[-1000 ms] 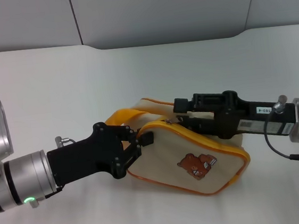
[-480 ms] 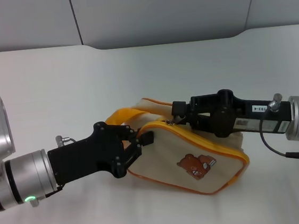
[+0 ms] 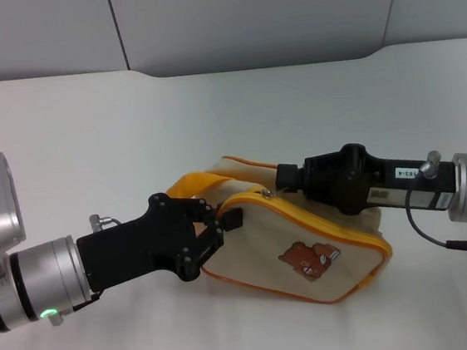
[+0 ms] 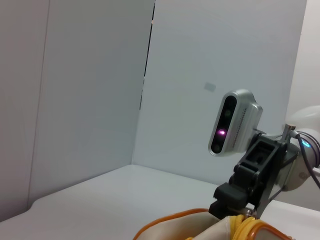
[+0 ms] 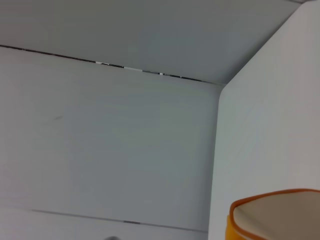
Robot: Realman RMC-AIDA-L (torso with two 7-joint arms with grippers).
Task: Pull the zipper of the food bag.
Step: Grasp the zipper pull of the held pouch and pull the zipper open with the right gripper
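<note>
The cream food bag (image 3: pixel 308 246) with orange-yellow piping and a brown bear picture (image 3: pixel 309 261) lies on the white table. Its loop handle (image 3: pixel 186 184) lies at its far left. My left gripper (image 3: pixel 221 232) is shut on the bag's left end. My right gripper (image 3: pixel 282 180) reaches in from the right. It is closing at the small silver pull tab (image 3: pixel 269 193) of the zipper (image 3: pixel 322 220), near the strip's left end. The left wrist view shows the right gripper (image 4: pixel 234 204) above the bag's top (image 4: pixel 220 232). The right wrist view shows only a bag corner (image 5: pixel 275 215).
The white table (image 3: pixel 87 132) runs back to a grey wall. The right arm's wrist camera (image 4: pixel 234 122) shows in the left wrist view. A cable (image 3: pixel 431 229) loops under the right wrist.
My right gripper has nearly closed while staying at the pull tab. The bag and my left gripper have barely moved.
</note>
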